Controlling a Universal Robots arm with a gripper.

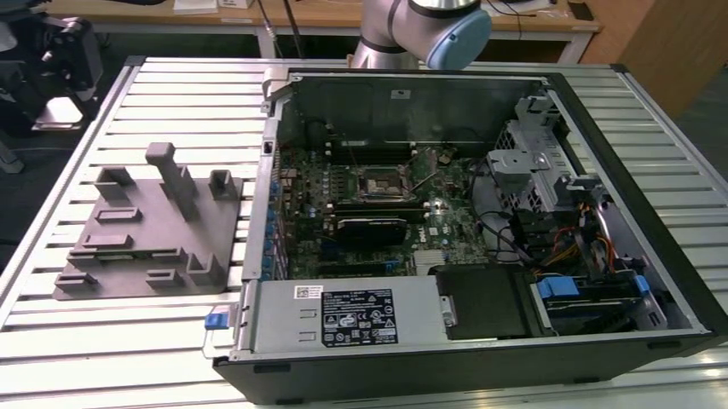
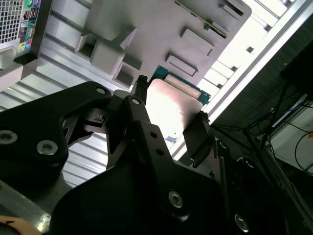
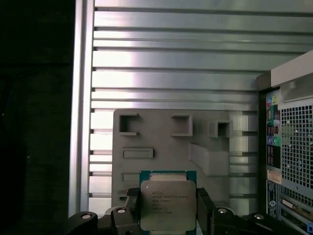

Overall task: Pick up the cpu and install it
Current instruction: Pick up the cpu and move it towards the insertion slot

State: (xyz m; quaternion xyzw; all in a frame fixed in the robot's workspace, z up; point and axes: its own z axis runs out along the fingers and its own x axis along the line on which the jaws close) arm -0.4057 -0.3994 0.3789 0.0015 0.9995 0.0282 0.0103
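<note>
Squarely, the gripper [image 3: 168, 211] clamps the cpu [image 3: 167, 203], its lid bearing print.

Bright light glares off the slatted table [image 3: 171, 68], its surroundings in shadow.

nothing here is clear enough for me to read. the cpu [image 3: 167, 204] i hold has several rows of faint dark lettering on its silvery top, all too small to make out. in the exterior view, a black label [image 1: 357, 318] with white print and small marks lies on the power supply [image 1: 290, 328], with a white sticker [image 1: 309, 291] just beside it. the computer's rear panel [image 3: 293, 142] has a pale sticker [image 3: 275, 176], its print blurred.
</note>
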